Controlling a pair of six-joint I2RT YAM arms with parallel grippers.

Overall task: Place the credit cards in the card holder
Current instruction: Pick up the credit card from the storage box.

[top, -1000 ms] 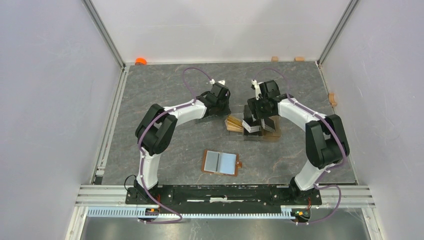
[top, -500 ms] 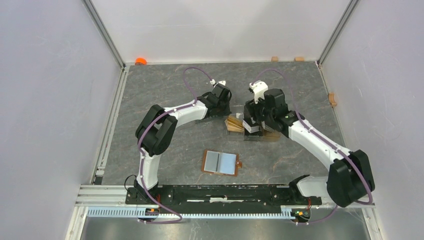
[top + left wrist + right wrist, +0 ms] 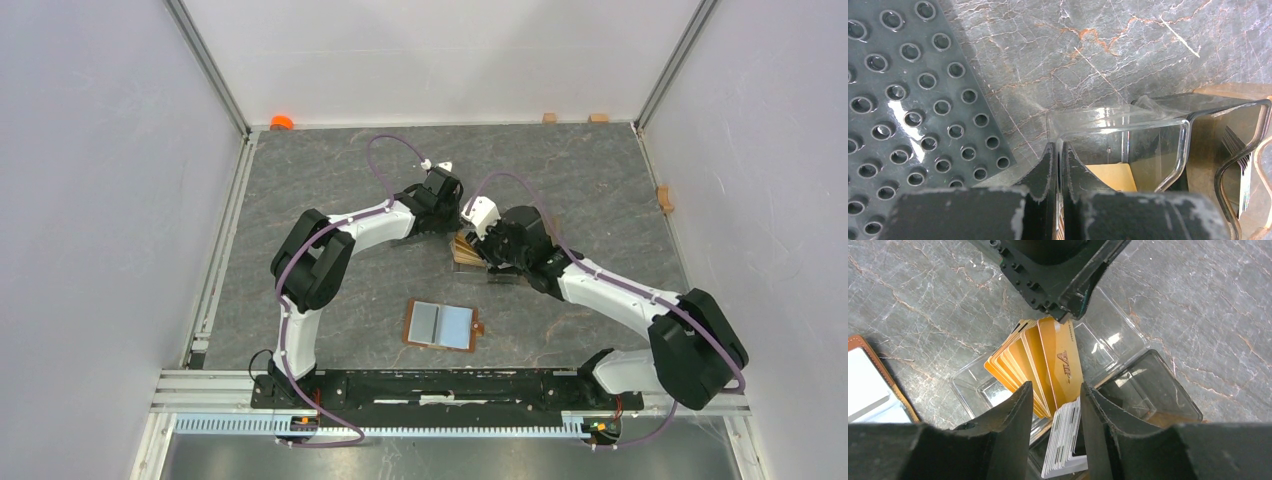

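Though indistinct overhead, gold credit cards (image 3: 1048, 365) clear under right gripper (image 3: 1057, 392).

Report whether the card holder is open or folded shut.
Open. The card holder lies spread flat, inner face up: a grey and a light blue panel sit side by side inside the brown rim.

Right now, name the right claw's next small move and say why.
Probably close the right claw on one of the gold cards between its tips. Its jaws stand open astride the fan of them in the clear stand, and the shut left claw sits at the stand's rim, seemingly steadying it.
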